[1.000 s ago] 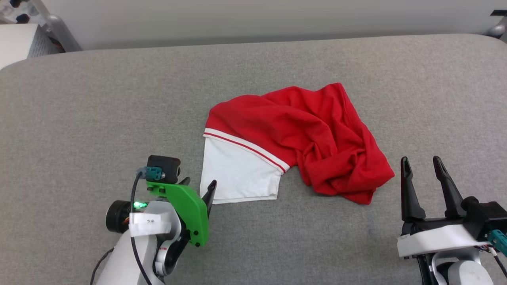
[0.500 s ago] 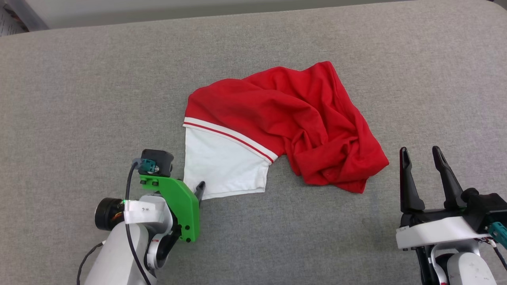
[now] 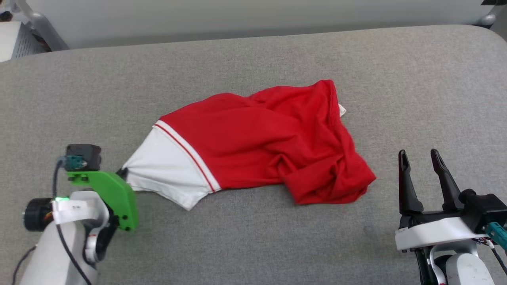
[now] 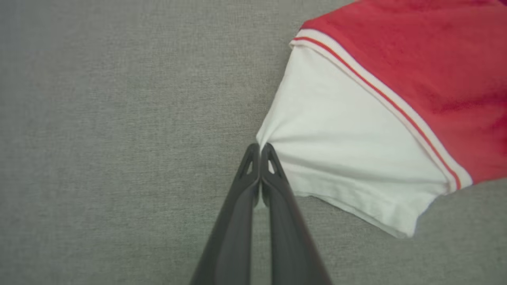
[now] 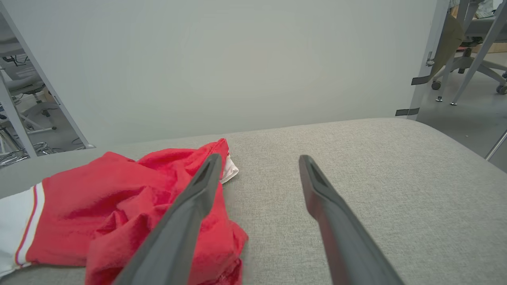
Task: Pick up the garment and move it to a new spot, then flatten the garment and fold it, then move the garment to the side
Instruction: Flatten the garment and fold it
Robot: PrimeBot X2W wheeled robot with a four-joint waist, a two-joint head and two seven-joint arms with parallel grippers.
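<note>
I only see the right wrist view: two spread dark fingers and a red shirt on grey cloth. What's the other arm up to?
Observer: The left gripper is shut on the garment's white sleeve.
Operator: Where on the sleeve?
Observer: At a cuff corner; the cloth puckers to a point where the fingers pinch it.
Operator: Is my arm touching the shirt?
Observer: No. From the head view, the right gripper stands open, apart from the garment's crumpled end.

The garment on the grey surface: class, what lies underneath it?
The grey surface meets the garment along its visible edges; anything directly beneath is hidden by the cloth.
</note>
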